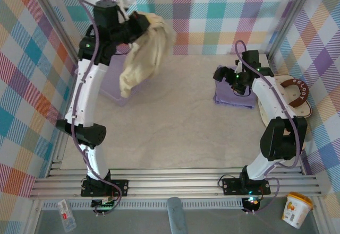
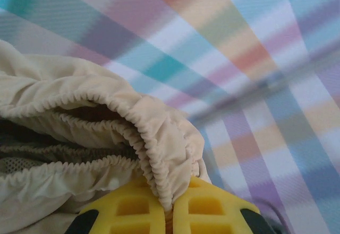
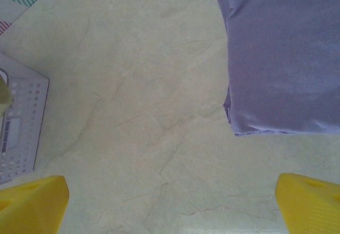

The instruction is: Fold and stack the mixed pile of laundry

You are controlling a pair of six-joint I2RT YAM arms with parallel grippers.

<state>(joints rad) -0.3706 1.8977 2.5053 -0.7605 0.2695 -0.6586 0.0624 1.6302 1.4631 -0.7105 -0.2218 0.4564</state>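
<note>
Over the back of the desk point(image 1: 175, 133), a little left of its middle, the left pincer point(image 1: 137, 24) is raised high and clamped tight on the cream-beige soft cloth garment point(image 1: 146, 51). The garment hangs bunched below and to the right of the pincer, clear of the pale marbled surface. In the left wrist view its yellow ribbed fingers point(image 2: 133, 213) meet on a gathered, elastic-looking hem of the cream cloth, with the pastel plaid backdrop point(image 2: 255, 59) beyond. Under the hanging cloth sits a lavender plastic mesh basket point(image 1: 112, 93).

The right pincer point(image 3: 172, 183) hovers low over the desk with its yellow fingers spread wide and nothing between them. Just ahead of it and to its right lies the lavender-purple T-shirt point(image 3: 281, 59), folded into a flat rectangle, apart from both fingers.

Beyond the right pincer's outer side, beside the folded T-shirt, rests a cream padded bag point(image 1: 276, 114). Its brown curved handle point(image 1: 297, 88) bears pale capital letters too small to read with certainty. Near the right arm's base stands a white tub with an orange label point(image 1: 296, 209); its print is illegible.
</note>
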